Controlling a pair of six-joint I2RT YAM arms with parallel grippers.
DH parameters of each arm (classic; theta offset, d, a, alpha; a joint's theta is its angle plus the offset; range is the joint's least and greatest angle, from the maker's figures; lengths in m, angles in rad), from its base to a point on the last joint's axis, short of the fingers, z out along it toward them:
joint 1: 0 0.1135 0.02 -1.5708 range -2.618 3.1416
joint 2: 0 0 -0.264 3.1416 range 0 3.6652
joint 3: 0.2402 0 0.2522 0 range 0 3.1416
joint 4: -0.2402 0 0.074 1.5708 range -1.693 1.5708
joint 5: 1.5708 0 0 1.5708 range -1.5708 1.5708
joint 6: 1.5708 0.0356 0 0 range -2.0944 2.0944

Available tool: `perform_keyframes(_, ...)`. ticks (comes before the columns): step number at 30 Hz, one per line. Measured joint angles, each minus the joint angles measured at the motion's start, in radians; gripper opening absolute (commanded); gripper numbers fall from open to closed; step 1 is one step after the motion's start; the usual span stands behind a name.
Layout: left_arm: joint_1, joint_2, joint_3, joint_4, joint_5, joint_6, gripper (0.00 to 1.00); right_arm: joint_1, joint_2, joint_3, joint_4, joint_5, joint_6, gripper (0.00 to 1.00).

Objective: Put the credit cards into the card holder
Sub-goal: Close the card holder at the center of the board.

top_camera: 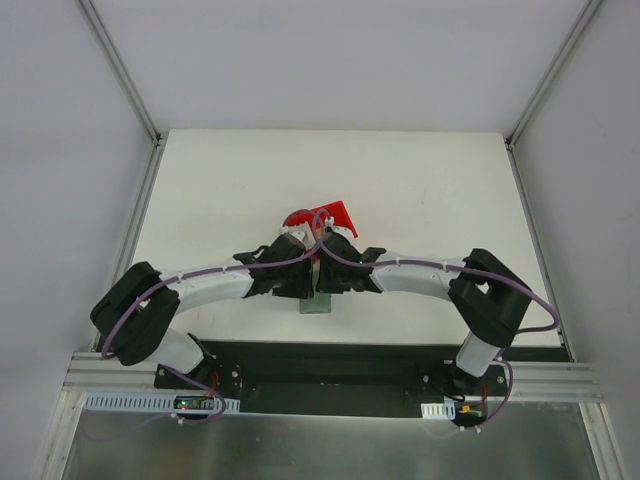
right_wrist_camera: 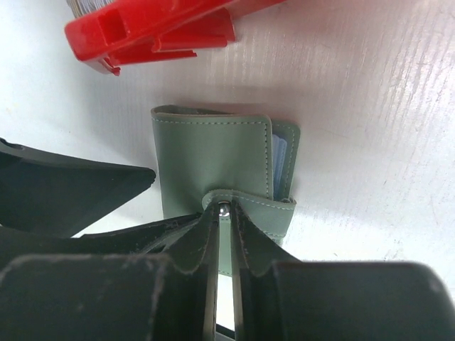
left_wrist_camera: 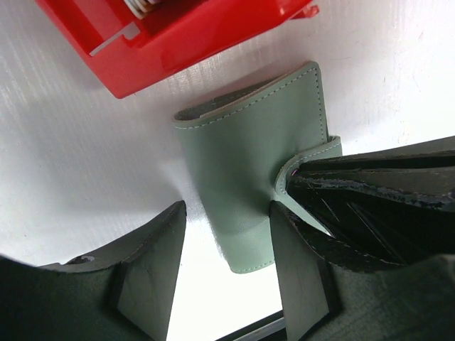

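Black fingers of my right gripper (right_wrist_camera: 224,211) fill the bottom of the right wrist frame, pinched onto the closing strap (right_wrist_camera: 264,207) of the small flat grey-green folding card holder (right_wrist_camera: 213,160). My left gripper (left_wrist_camera: 227,213) stands released, its fingers straddling the holder's lower end. On the white table (top_camera: 420,180), the red plastic bin (right_wrist_camera: 156,25) sits near the middle, with the folded holder just below it, apart. A pale blue lining (right_wrist_camera: 279,160) shows at the holder's right edge.

our left arm (top_camera: 212,287) and right arm (top_camera: 420,275) bend inward; left fingers (left_wrist_camera: 153,263) stand apart, right fingers (right_wrist_camera: 206,256) pinch the card holder (right_wrist_camera: 213,153) by its strap.
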Motion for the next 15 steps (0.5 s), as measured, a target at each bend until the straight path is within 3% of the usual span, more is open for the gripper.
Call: perform_keyframes(15, 0.007, -0.053, -0.082, 0.106, 0.004, -0.088, 0.52, 0.014, 0.051, 0.082, -0.107, 0.032, 0.007, 0.07)
